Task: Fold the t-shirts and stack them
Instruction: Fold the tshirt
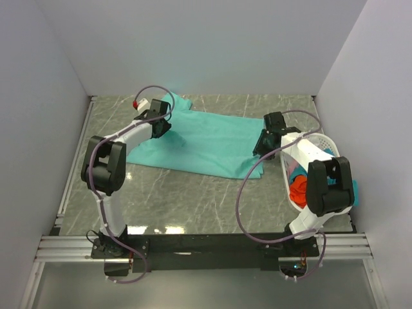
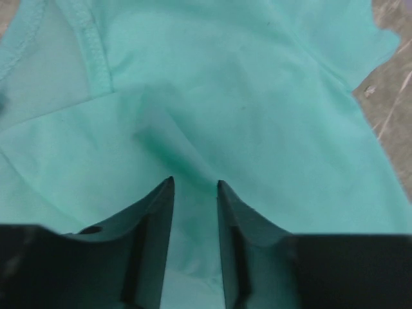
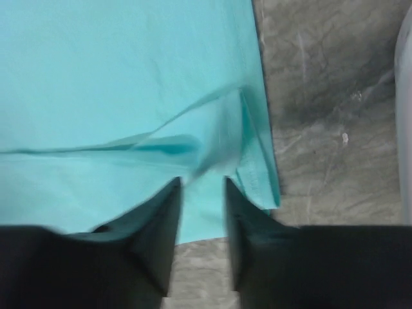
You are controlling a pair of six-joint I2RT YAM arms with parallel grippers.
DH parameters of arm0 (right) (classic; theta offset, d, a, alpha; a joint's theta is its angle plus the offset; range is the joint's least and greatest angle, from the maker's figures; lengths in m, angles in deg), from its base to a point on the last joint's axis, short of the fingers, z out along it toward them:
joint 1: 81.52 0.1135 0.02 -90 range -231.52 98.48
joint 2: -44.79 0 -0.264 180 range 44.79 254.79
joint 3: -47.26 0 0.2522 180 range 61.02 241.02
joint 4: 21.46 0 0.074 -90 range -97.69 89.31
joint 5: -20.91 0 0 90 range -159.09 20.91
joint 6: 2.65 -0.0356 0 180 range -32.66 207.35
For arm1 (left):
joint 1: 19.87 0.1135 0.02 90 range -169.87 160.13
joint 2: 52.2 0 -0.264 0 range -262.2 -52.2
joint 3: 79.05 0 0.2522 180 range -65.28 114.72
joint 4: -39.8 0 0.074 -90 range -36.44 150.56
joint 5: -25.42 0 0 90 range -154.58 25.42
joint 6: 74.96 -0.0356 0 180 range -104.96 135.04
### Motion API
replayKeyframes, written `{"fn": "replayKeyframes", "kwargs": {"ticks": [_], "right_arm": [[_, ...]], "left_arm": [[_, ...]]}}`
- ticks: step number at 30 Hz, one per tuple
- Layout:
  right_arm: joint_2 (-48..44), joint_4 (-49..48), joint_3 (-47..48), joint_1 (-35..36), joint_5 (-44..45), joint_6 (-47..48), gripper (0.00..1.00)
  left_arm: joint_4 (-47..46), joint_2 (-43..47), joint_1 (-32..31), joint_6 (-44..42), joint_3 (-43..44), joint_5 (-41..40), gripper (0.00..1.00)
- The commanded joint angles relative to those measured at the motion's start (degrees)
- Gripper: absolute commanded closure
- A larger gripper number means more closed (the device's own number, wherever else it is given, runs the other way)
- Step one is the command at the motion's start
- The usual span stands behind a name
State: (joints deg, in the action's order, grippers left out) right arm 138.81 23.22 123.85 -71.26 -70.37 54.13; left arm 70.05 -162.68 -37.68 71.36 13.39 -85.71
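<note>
The left claw (image 2: 194,183) is opening above a puckered fold of the teal-green t-shirt (image 2: 257,96). The right claw (image 3: 203,183) is opening above its hem corner, with tabletop (image 3: 322,129) right of that claw.

teal t-shirt (image 1: 206,143): soft matt knit cloth, zero sheen. It puckers into soft creases at the fingers (image 2: 151,225) of the left end effector (image 2: 194,183). Ahead-left of them is a hem band with visible rows of stitching, slightly rougher texture. Right end effector (image 3: 203,183): fingers matt black, probably moulded plastic, but the view's blurred so not certain. Table (image 3: 322,116) to its right: grey marbled stone-look top, smooth, slight sheen. Basket (image 1: 328,141) further right: white plastic, smooth, semi-gloss. Orange-red t-shirt (image 1: 299,192) inside it: matt cloth, crumpled.
</note>
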Motion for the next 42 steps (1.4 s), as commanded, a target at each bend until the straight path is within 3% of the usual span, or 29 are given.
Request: {"fn": "replayKeyframes", "kwargs": {"ticks": [1,2,3,4,6,9,13,18,23,30,33,42], "right_arm": [[-2.1,0.7,4.0,-0.3,3.0,-0.9,0.54],[-2.8,1.1,3.9,-0.3,3.3,-0.6,0.49],[-3.7,1.5,3.8,-0.1,3.1,-0.1,0.44],[-6.1,1.0,2.6,0.2,2.6,0.4,0.39],[-9.0,0.0,0.8,1.5,1.5,2.0,0.27],[-13.2,-1.8,-2.4,4.4,-1.7,5.1,0.22],[-12.7,-1.0,-2.2,13.2,0.8,8.9,0.21],[-8.6,-1.6,-1.2,15.1,0.0,9.6,0.21],[-5.2,0.5,-0.5,14.5,6.2,7.2,0.21],[-5.8,-1.6,-5.4,5.7,2.1,8.6,0.34],[-4.1,-1.8,-4.9,5.3,1.5,9.2,0.44],[3.8,0.8,1.2,4.4,5.8,9.2,0.54]], "left_arm": [[2.4,-0.9,0.4,-1.8,6.0,2.1,0.59],[4.1,-0.4,0.3,-1.6,6.9,1.8,0.56],[4.5,0.2,0.3,-1.8,6.9,1.6,0.15],[4.8,0.9,0.4,-1.9,6.6,1.4,0.01],[3.3,4.3,0.4,-2.1,3.7,2.1,0.01],[1.3,9.2,0.5,-1.6,-2.6,3.3,0.01],[-0.6,11.9,0.8,-1.5,-9.2,4.8,0.01],[-2.5,9.8,2.9,-2.0,-11.5,9.4,0.01],[-3.0,7.2,4.7,-1.7,-12.8,11.4,0.01],[-1.5,5.1,6.4,-1.8,-14.8,11.5,0.01],[-1.6,4.8,6.6,-1.6,-15.8,11.0,0.01],[-0.8,3.4,6.8,-1.6,-15.8,10.1,0.01]]}}
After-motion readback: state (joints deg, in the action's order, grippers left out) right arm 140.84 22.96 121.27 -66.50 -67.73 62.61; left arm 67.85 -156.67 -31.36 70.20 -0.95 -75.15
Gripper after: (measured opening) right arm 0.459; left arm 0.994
